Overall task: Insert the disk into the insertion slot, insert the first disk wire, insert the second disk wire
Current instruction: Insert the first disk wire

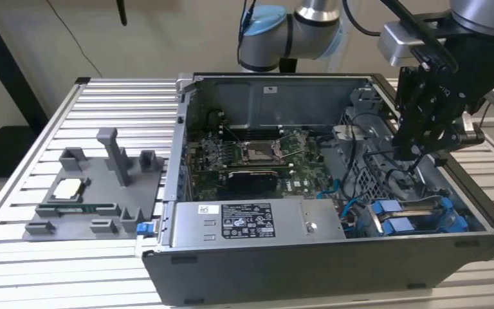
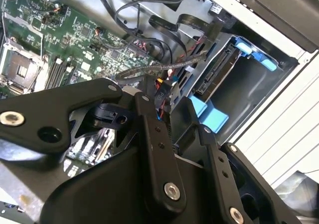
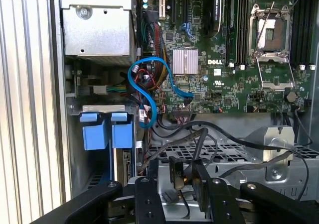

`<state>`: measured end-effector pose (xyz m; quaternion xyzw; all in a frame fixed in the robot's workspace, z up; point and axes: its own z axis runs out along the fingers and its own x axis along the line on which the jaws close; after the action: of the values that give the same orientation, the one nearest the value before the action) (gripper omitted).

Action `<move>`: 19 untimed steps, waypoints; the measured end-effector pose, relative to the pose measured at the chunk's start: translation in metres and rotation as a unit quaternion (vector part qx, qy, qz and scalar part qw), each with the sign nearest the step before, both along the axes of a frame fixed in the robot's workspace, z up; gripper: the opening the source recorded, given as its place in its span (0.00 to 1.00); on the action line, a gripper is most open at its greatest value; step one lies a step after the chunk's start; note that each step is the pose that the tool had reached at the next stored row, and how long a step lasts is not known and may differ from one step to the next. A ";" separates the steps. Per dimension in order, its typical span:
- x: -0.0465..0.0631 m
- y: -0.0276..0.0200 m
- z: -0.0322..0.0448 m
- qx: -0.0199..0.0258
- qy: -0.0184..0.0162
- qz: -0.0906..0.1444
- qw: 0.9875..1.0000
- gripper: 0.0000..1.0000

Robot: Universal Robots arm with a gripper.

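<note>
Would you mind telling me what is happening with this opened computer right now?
A robot arm is working inside the open computer case. Its end effector hangs over the drive bay corner and appears to be closing on a black wire connector. The disk, in its blue carrier, already sits in its slot beside the motherboard. The connector is not yet plugged in.

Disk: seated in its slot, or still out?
In: the disk sits inside the drive bay, its blue tabs at the opening.

Exterior view above, wrist views inside case [image 1: 316, 264]
</note>
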<state>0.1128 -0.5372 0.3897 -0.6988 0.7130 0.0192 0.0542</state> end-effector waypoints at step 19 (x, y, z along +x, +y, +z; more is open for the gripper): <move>0.000 0.0000 0.0000 0.000 0.002 0.000 1.000 0.19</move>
<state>0.1129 -0.5372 0.3898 -0.6987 0.7131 0.0207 0.0526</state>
